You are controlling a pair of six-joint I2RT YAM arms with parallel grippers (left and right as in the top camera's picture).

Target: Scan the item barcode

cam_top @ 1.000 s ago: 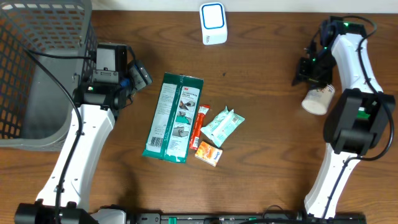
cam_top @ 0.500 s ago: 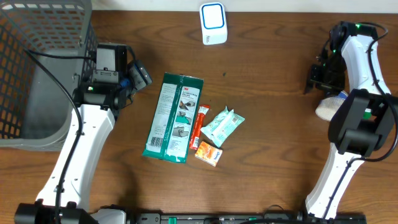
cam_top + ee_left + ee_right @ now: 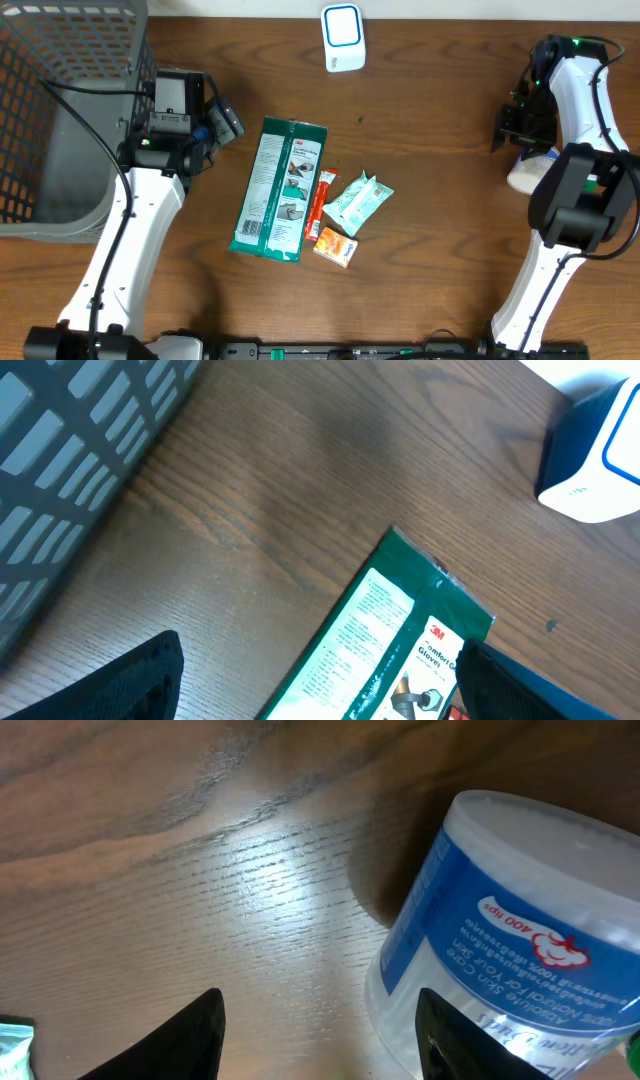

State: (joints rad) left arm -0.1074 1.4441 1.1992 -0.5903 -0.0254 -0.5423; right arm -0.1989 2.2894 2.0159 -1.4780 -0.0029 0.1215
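The item to scan is a clear round tub (image 3: 500,920) of cotton swabs with a blue label. It lies on its side at the far right of the desk (image 3: 430,130), partly hidden under the right arm in the overhead view. The right end effector (image 3: 320,1002) hovers just over it with its fingers apart. Bare wood shows between them, and the tub lies against the right-hand finger (image 3: 440,1035). Whether they touch I cannot tell.

The white and blue scanner (image 3: 342,38) stands at the back edge, well apart from the tub. Mid-desk lie a long green packet (image 3: 278,188), a red stick (image 3: 322,204), a pale green sachet (image 3: 358,202) and a small orange box (image 3: 335,246). The left end effector (image 3: 225,122) sits near the green packet's top corner with its fingers spread wide and nothing between them. A grey mesh basket (image 3: 60,100) stands at the far left.
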